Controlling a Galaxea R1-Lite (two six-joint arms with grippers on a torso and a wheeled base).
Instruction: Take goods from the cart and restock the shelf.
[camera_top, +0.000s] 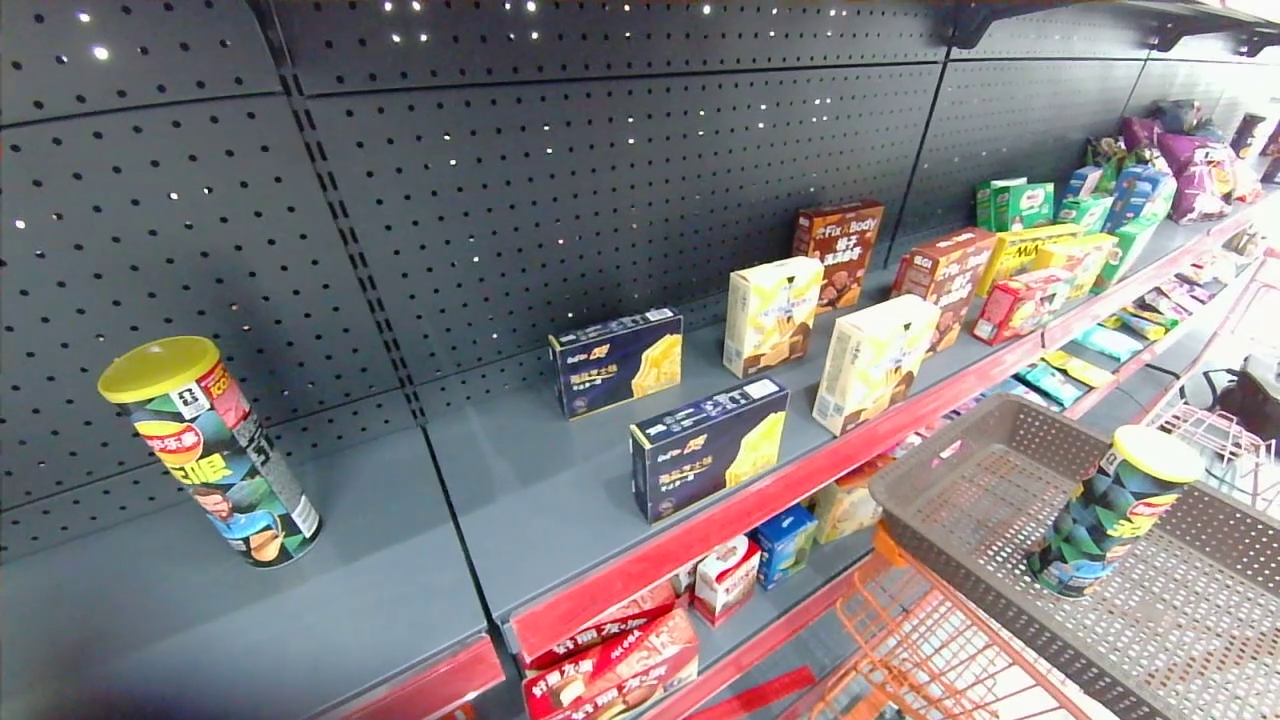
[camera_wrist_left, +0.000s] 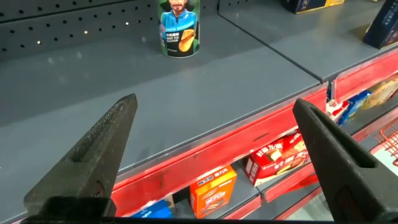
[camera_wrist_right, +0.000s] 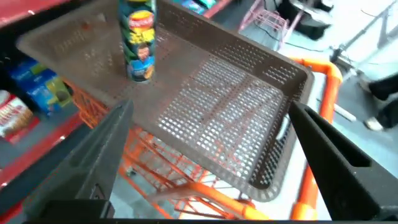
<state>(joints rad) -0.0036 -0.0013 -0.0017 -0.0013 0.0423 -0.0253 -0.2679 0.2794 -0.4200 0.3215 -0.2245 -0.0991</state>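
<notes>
Our left pincer (camera_wrist_left: 211, 168) hangs over the front of the grey shelf (camera_wrist_left: 205, 93), its two dark fingers (camera_wrist_left: 93, 168) spread wide with nothing between them. Just below it runs the shelf's red lip (camera_wrist_left: 217, 146), and under that an orange carton (camera_wrist_left: 213, 193) sits among snack packets on the lower tier. Straight ahead of this pincer, well apart from it and near the pegboard back wall (camera_top: 600, 180), a yellow-lidded chip can (camera_wrist_left: 179, 28) stands upright on the shelf deck. Our right pincer (camera_wrist_right: 211, 162) is likewise spread and empty, poised above the brown perforated basket (camera_wrist_right: 292, 71) that rides on the orange cart (camera_wrist_right: 326, 81). Beyond its fingers, toward the basket's far end, a second chip can (camera_wrist_right: 138, 40) stands upright on the basket floor, well apart from the pincer. Farther along the shelf, off to the right-pincer side of the left pincer, we see two dark blue boxes (camera_top: 708, 447), then two pale yellow boxes (camera_top: 872, 362), then brown boxes (camera_top: 838, 240), with green cartons (camera_top: 1015, 203) and purple bags (camera_top: 1195, 170) at the far end.
</notes>
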